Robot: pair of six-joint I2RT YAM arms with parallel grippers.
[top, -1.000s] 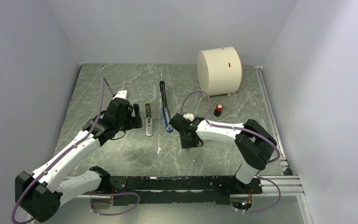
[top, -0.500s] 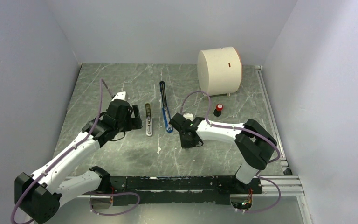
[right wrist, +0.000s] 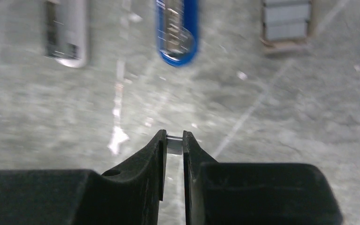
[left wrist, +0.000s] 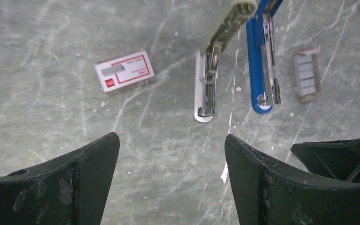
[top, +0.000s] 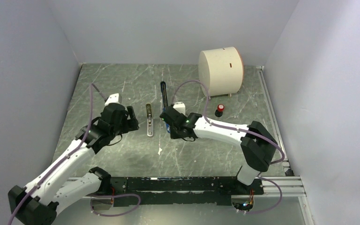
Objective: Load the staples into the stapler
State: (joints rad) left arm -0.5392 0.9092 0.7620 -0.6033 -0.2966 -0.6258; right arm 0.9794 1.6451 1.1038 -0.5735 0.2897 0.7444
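Where the top view looks down on the bench (top: 122, 154), the stapler (top: 164, 98) lies near the middle. Its thin black arm runs toward 12 o'clock and its blue base toward 6 o'clock, where the right end effector (top: 169, 127) hides part of it. A second, silvery-grey stapler (top: 149, 123) lies parallel at its 9 o'clock. The left end effector (top: 133, 118) stands further toward 9 o'clock, apart from the silvery-grey stapler. A white cylinder (top: 220, 70) sits at the stapler's 1 o'clock. A small red-and-black object (top: 220, 110) at 3 o'clock is too small to identify.

In the left wrist view the stapler sits at 1 o'clock: a slim blue base carrying a grey metal channel, with its rounded tip toward 6 o'clock and its far end cut off by the frame. A block of staples (left wrist: 306, 75) lies just beside it at 3 o'clock, and a red-and-white box (left wrist: 124, 71) at 10 o'clock. The left end effector is released, its black fingers (left wrist: 89, 173) wide apart above the bench.

In the right wrist view, which is blurred, only the stapler's blue tip shows, at 12 o'clock. The right end effector is clenched on a thin pale-grey sliver (right wrist: 174, 144); what the sliver is cannot be made out.
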